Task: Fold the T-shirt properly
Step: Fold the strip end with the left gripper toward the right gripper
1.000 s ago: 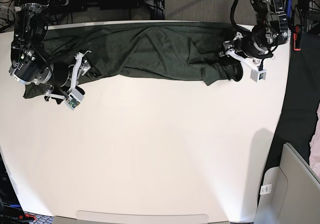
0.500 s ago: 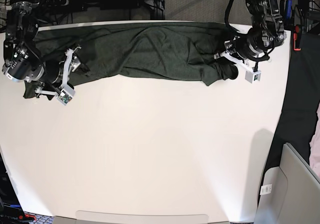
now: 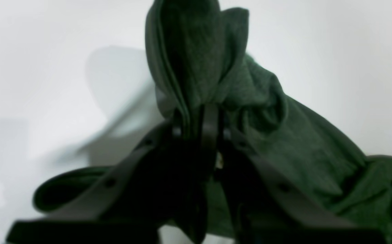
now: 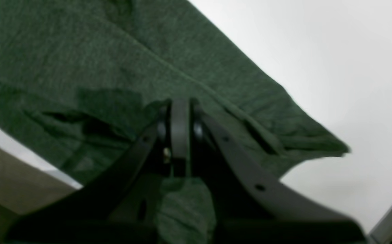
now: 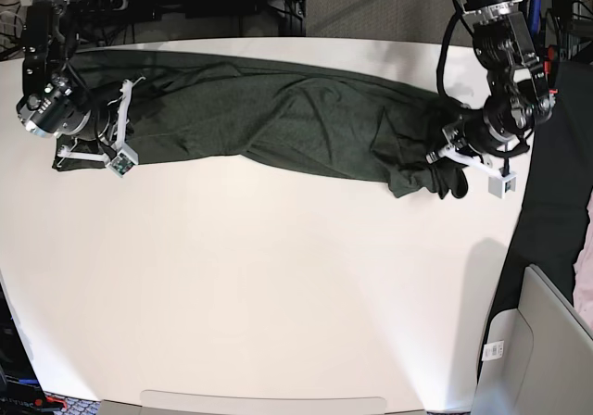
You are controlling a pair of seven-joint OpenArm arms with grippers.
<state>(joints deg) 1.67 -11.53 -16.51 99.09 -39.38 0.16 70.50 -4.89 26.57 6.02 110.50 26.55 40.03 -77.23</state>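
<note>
The T-shirt — dark olive-green heathered knit — lies stretched in a long band along the far edge of the white table, running from near the far left corner of the base view toward the right edge. Its middle is rumpled, with diagonal folds; the near hem sags slightly toward the table's centre at the right end, where the cloth bunches into a dark clump.

The left gripper is at that bunched end. In the left wrist view its two black jaws are drawn narrow and clamp a gathered pleat of the fabric, which rises above the fingertips in a folded peak. More cloth spills down to the right of the jaws onto the table surface. In the base view this gripper sits close to the table's right edge.

The right gripper is at the opposite end of the garment. In the right wrist view its jaws are pressed fully together on the cloth, with a seam line running diagonally just above the tips and a pointed corner of fabric extending to the right over bare table. In the base view this gripper sits near the table's left edge, on the shirt's end.
</note>
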